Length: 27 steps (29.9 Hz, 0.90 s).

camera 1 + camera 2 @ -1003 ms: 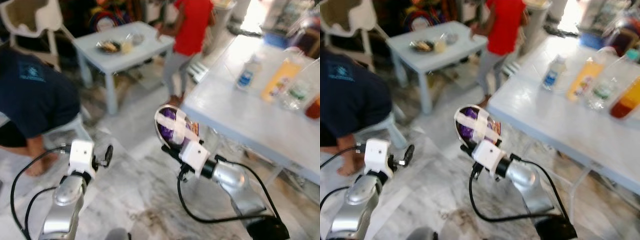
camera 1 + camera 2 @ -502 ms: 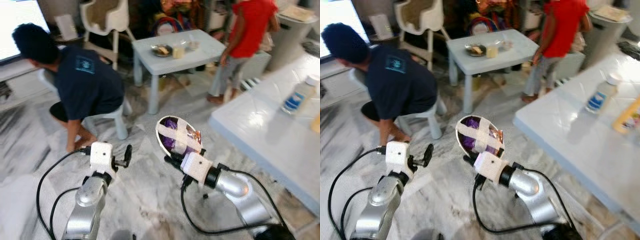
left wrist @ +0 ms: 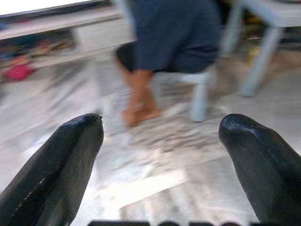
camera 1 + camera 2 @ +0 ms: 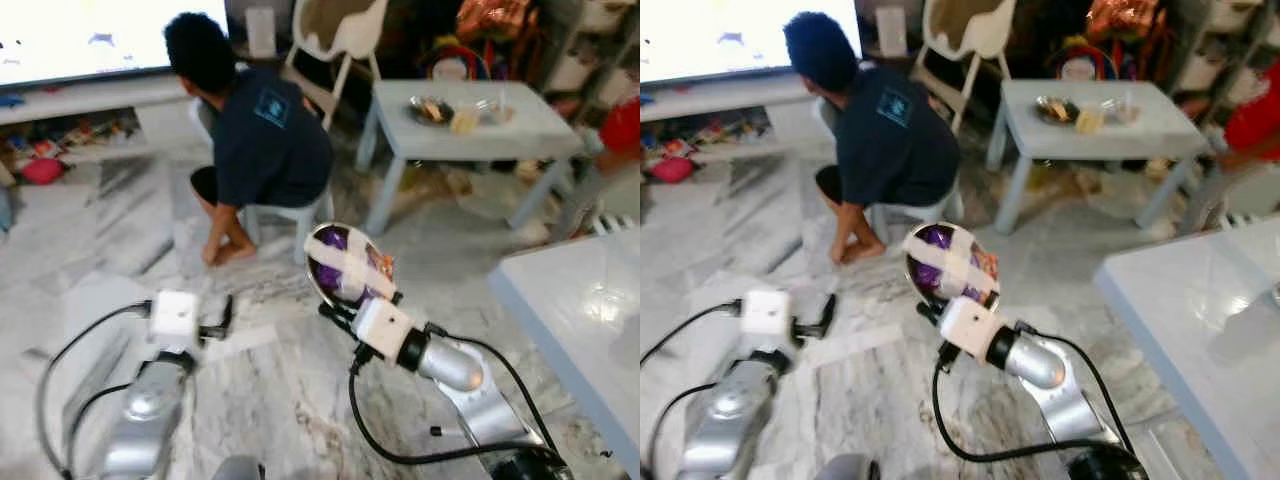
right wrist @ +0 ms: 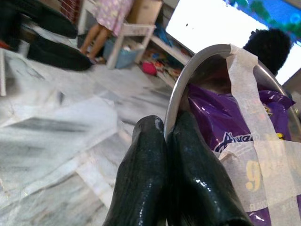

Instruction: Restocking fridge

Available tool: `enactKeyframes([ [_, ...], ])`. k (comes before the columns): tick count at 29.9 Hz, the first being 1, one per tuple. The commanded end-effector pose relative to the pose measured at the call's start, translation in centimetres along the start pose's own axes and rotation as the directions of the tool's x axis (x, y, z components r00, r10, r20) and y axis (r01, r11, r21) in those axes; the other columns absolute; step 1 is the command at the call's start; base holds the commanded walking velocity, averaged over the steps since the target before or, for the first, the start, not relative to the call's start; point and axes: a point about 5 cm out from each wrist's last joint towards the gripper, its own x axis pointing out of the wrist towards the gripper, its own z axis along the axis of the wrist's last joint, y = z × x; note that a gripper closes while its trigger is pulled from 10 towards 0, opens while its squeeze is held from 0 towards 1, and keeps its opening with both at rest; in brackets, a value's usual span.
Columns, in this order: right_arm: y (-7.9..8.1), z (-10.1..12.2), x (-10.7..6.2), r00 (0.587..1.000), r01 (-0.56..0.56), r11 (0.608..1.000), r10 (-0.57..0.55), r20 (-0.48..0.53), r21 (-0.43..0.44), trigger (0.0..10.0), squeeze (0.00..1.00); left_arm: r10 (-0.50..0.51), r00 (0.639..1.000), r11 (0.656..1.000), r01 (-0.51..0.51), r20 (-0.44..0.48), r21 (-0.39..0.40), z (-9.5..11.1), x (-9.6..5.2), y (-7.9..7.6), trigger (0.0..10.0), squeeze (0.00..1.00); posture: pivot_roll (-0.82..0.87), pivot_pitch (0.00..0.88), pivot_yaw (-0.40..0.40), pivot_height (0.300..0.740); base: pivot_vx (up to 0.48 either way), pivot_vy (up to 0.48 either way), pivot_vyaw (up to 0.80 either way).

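My right gripper (image 4: 337, 308) is shut on the rim of a steel bowl (image 4: 345, 264), holding it up on edge over the marble floor. A purple snack packet (image 5: 225, 123) sits inside the bowl under crossed strips of pale tape. In the right wrist view the two black fingers (image 5: 146, 179) pinch the bowl's rim (image 5: 184, 85) between them. My left gripper (image 4: 224, 315) hangs lower on the left, open with nothing between its fingertips (image 3: 77, 141).
A person in a dark blue shirt (image 4: 268, 130) crouches on a small white stool ahead. Beyond stand a pale blue low table (image 4: 470, 118) with dishes and a high chair (image 4: 340, 30). A large pale table (image 4: 585, 315) edges in at right.
The camera has swung left: the large table with bottles slid out at right and the crouching person now sits ahead. The bowl stays in my right gripper.
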Motion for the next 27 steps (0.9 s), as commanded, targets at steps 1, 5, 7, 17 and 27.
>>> enactKeyframes([
  [1, -0.7, 0.0, -0.8, 0.999, 0.038, 0.999, -0.038, -0.002, -0.009, 10.0, 0.00, -0.016, 1.000, 1.000, 0.016, 0.009, 0.006, -0.1, -0.3, -0.5, 10.0, 0.00, 0.02, 0.000, -0.049, 0.740, 0.000, 0.000, 0.75],
  [5, -0.8, -0.5, -1.6, 0.999, 0.042, 0.999, -0.042, -0.024, -0.009, 10.0, 0.00, -0.001, 1.000, 0.999, 0.000, 0.010, 0.035, -0.5, -1.7, 0.6, 10.0, 0.00, 0.03, 0.000, -0.055, 0.740, 0.000, 0.000, 0.74],
  [7, -0.8, -0.6, -1.7, 0.999, 0.041, 0.999, -0.041, -0.026, -0.009, 10.0, 0.00, -0.006, 1.000, 0.999, 0.006, 0.013, 0.051, -0.6, -2.0, 0.8, 10.0, 0.00, 0.04, 0.000, -0.059, 0.740, 0.000, 0.000, 0.74],
  [17, -1.7, -0.4, -1.4, 0.999, 0.024, 0.998, -0.025, -0.020, -0.053, 10.0, 0.00, -0.010, 1.000, 0.998, 0.010, -0.004, 0.063, -0.5, -1.7, 1.0, 10.0, 0.00, 0.04, 0.000, -0.067, 0.740, 0.000, 0.000, 0.74],
  [27, -2.6, -0.4, -1.2, 0.999, 0.028, 0.997, -0.030, -0.016, -0.076, 10.0, 0.00, 0.022, 0.999, 0.995, -0.017, -0.049, 0.094, -1.3, -2.2, 3.2, 10.0, 0.00, 0.05, 0.000, -0.068, 0.740, 0.000, 0.000, 0.74],
])
